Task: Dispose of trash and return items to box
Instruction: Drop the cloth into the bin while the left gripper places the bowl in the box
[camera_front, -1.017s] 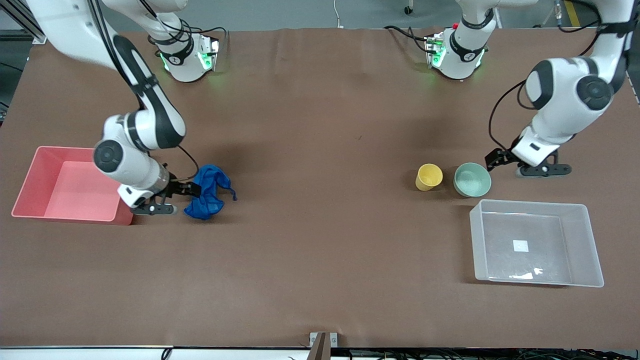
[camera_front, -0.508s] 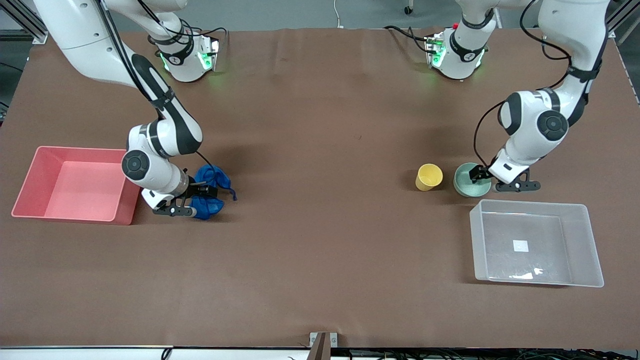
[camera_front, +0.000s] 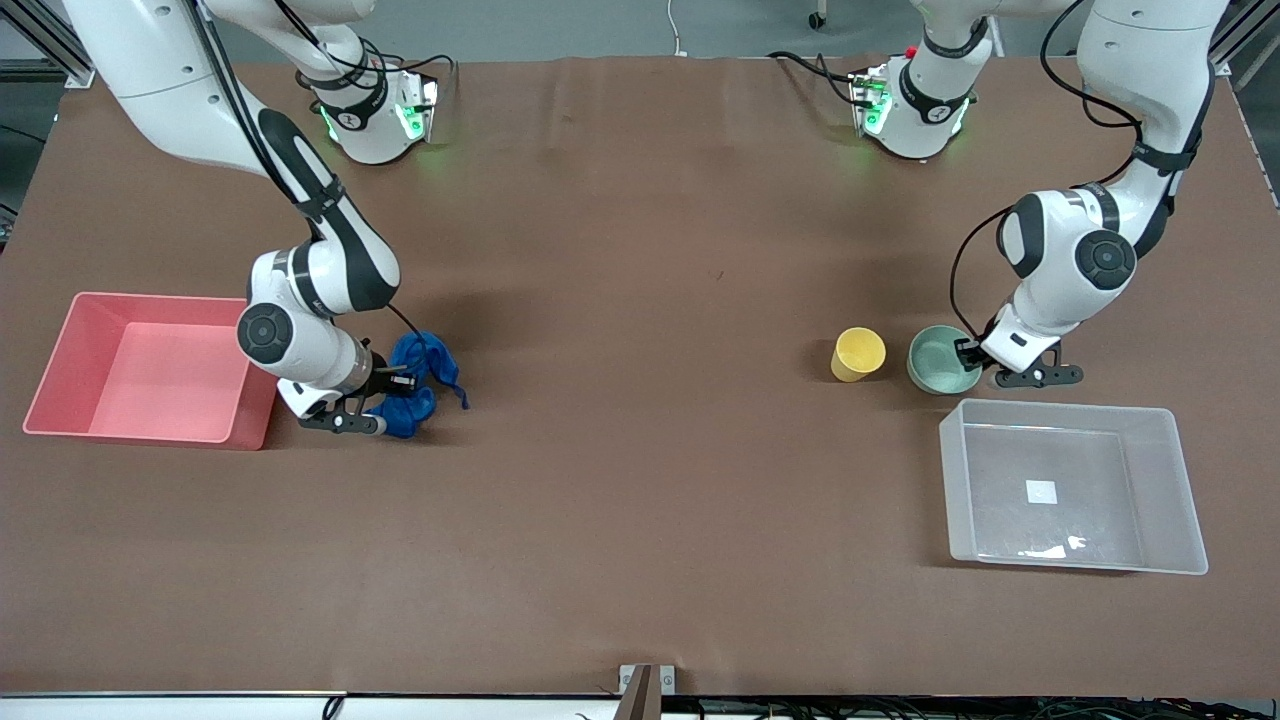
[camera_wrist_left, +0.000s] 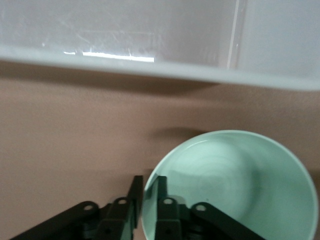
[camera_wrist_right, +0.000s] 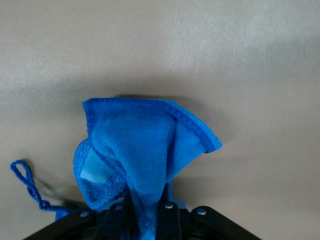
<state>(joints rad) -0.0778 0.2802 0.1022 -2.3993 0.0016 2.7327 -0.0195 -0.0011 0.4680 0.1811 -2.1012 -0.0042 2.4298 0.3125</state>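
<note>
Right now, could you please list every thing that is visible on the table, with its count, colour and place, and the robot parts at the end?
rag: 1, royal blue, on the table beside the pink bin, pinched by the right gripper.
pink bin: 1, pink, at the right arm's end of the table.
cup: 1, yellow, upright, beside the bowl.
bowl: 1, pale mint green, farther from the front camera than the clear box, its rim between the left gripper's fingers.
clear box: 1, translucent white, at the left arm's end, a white label on its floor.
table: 1, brown cover.
right gripper: 1, black, shut on the rag.
left gripper: 1, black, shut on the bowl's rim.
</note>
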